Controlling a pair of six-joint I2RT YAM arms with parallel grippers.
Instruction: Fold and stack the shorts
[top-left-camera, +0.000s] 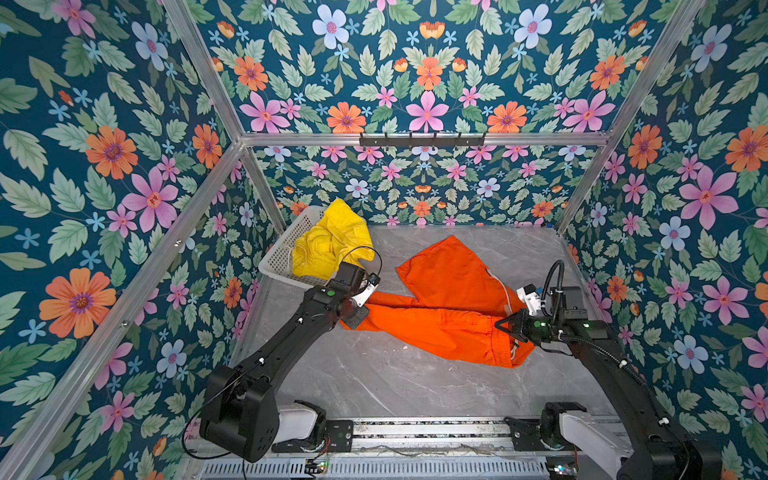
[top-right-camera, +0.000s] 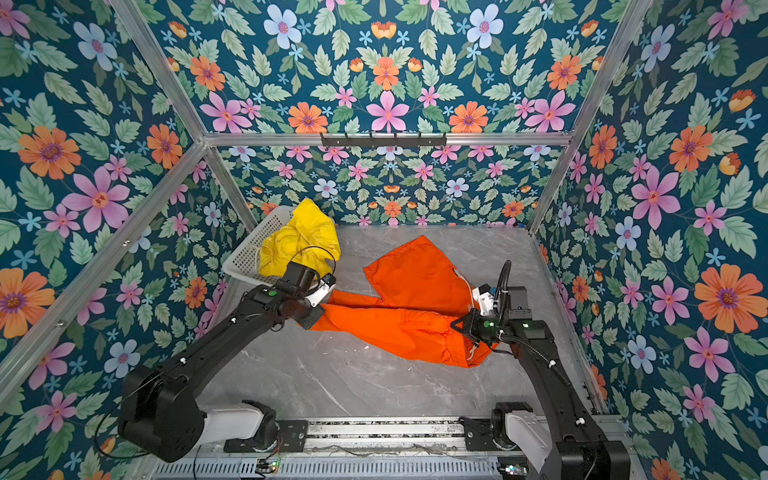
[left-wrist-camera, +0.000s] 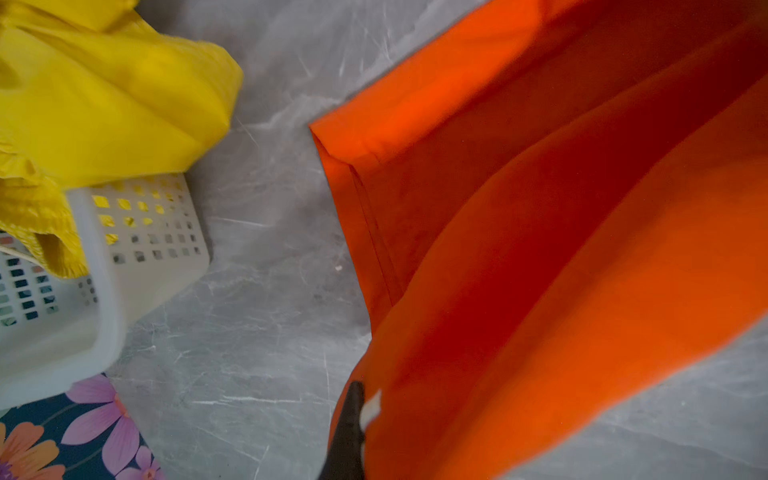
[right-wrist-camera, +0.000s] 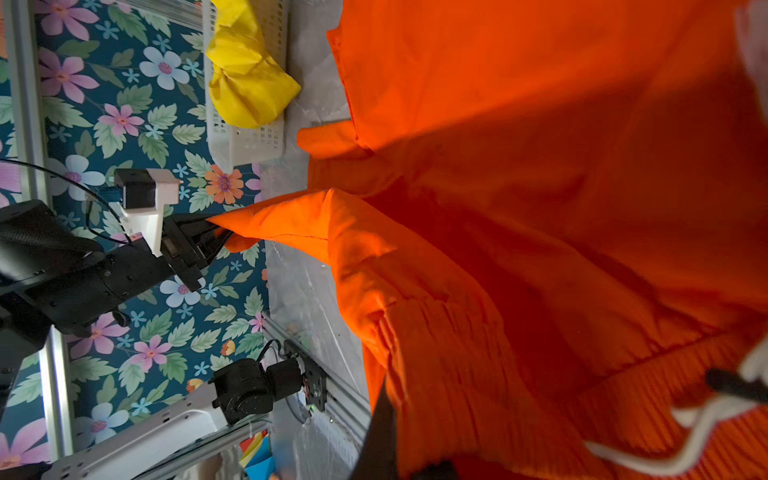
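The orange shorts (top-left-camera: 449, 307) (top-right-camera: 411, 303) hang stretched between both grippers just over the grey table, one leg lying towards the back. My left gripper (right-wrist-camera: 220, 237) (left-wrist-camera: 365, 401) is shut on a leg-hem corner at the left. At the right, my right gripper (top-left-camera: 506, 325) (top-right-camera: 461, 325) is shut on the gathered waistband, and its dark finger (right-wrist-camera: 384, 424) shows against the cloth. A pale drawstring (right-wrist-camera: 698, 432) dangles from the waistband. The yellow shorts (top-left-camera: 328, 245) (top-right-camera: 299, 241) (left-wrist-camera: 104, 104) lie crumpled in the white basket.
The white perforated basket (top-left-camera: 278, 257) (top-right-camera: 243, 259) (left-wrist-camera: 104, 291) stands at the table's back left corner, close to the left wrist. Floral walls close in three sides. A metal rail (top-left-camera: 415, 432) with both arm bases runs along the front edge.
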